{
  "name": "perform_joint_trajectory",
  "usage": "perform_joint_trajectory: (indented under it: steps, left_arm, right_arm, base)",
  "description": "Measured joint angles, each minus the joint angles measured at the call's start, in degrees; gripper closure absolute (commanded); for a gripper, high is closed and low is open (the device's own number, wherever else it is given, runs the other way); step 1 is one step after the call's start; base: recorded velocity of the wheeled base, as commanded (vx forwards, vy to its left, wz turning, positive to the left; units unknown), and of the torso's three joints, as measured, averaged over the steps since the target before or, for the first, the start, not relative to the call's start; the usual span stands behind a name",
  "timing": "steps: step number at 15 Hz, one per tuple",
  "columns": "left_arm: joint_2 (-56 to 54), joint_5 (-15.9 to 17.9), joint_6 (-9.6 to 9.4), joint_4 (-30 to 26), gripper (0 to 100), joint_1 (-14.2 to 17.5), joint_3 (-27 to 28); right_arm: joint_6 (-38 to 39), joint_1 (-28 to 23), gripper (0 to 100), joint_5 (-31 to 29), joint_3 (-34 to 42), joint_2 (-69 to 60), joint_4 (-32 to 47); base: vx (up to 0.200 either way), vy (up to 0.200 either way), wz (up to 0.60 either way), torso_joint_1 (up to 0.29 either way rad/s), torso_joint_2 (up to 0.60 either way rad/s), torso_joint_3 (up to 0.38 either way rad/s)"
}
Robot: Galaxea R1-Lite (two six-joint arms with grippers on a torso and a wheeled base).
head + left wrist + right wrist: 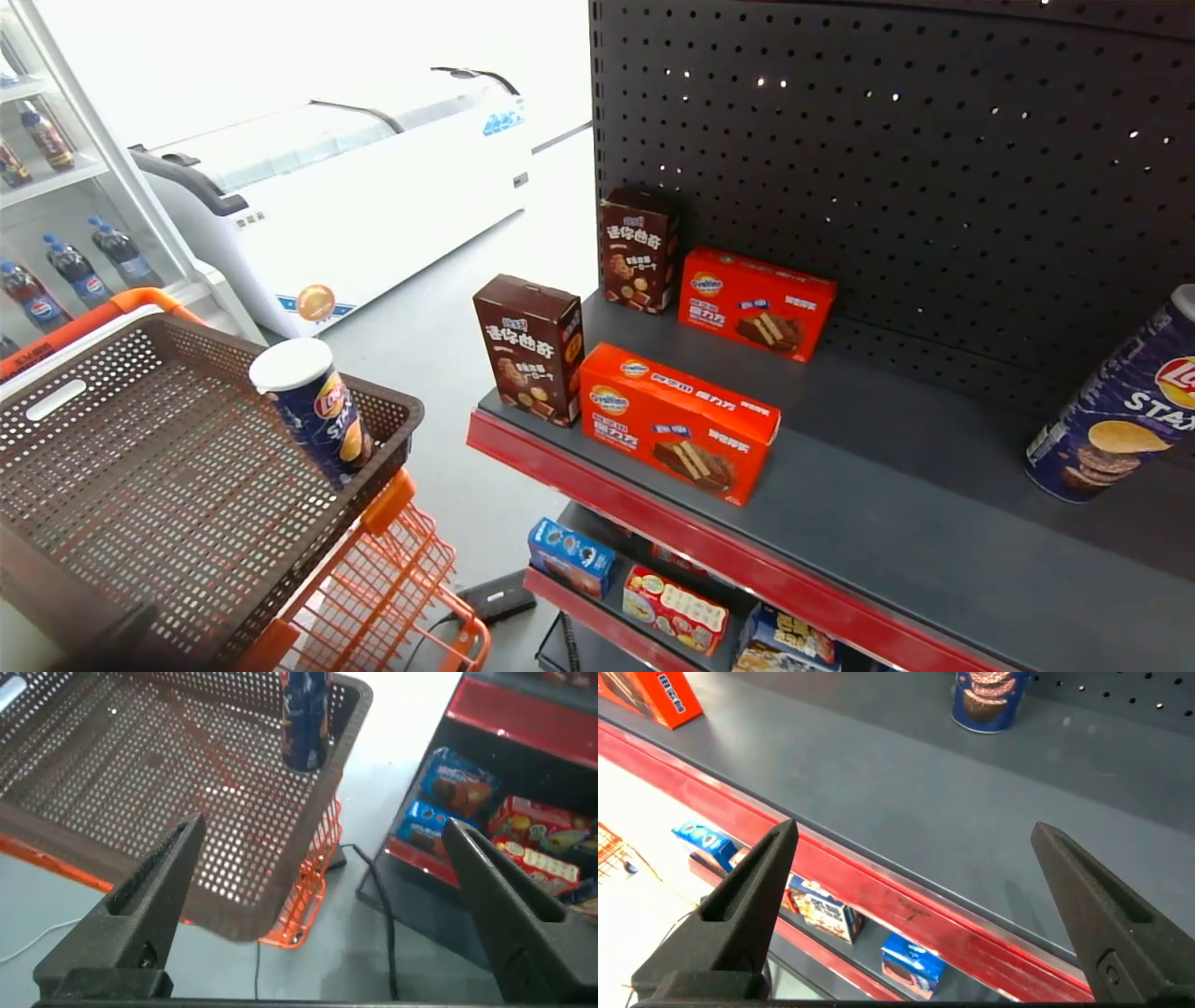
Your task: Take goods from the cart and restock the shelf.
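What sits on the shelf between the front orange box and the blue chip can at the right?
Nothing: the head view shows bare grey shelf between the front orange box and the blue chip can.

Cart basket (140,448): was brown, punched all over with small holes.
Cart frame (392,597): was orange wire.
Can in the basket (317,411): was dark blue with a white lid and yellow chips printed on it.
Can on the shelf (1116,411): wore the same dark blue and yellow print.
Shelf (887,467): was dark grey with a red front edge.
Pegboard (934,168): was black, dotted with rows of holes.
Upright boxes (529,347): were dark brown with white lettering.
Flat boxes (677,422): were orange-red, picturing brown wafers.
Left gripper (322,829) and right gripper (915,833): were black.
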State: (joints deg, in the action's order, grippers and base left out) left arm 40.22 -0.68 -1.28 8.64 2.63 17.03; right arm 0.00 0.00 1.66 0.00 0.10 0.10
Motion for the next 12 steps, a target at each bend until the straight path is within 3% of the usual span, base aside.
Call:
perform_joint_trajectory:
  steps: [3,8,10,12]
  left_arm:
    - [15.30,0.13,-0.38,18.37,0,1.72,0.22]
    - [41.92,-0.27,-4.40,54.14,0,2.93,-3.56]
    - [50.58,-0.38,-4.57,62.66,0,3.04,-4.52]
    - [57.80,-0.38,-3.25,67.41,0,3.15,-2.57]
  right_arm:
    - [0.00,0.00,0,0.00,0.00,0.00,0.00]
    - [0.00,0.00,0,0.00,0.00,0.00,-0.02]
    - [0.00,0.00,0,0.00,0.00,0.00,0.00]
    - [0.00,0.00,0,0.00,0.00,0.00,-0.02]
  base:
    - [0.000,0.000,0.00,0.000,0.00,0.000]
    - [0.000,0.000,0.00,0.000,0.00,0.000]
    - [0.000,0.000,0.00,0.000,0.00,0.000]
    - [0.000,0.000,0.00,0.000,0.00,0.000]
